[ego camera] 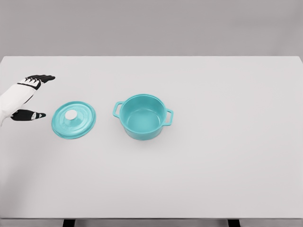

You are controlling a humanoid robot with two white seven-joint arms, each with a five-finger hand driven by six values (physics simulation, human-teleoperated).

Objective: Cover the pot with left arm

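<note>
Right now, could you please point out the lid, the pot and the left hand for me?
lid point(74, 120): head view, on its white knob.
pot point(142, 118): head view, on the inside bottom.
left hand point(26, 97): head view, between the spread fingers.

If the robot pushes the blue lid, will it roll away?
Probably not: the lid lies flat on the table, so it should slide. Its glossy surface looks slippery, so the small white knob seems the safer grip for the open left hand.
</note>
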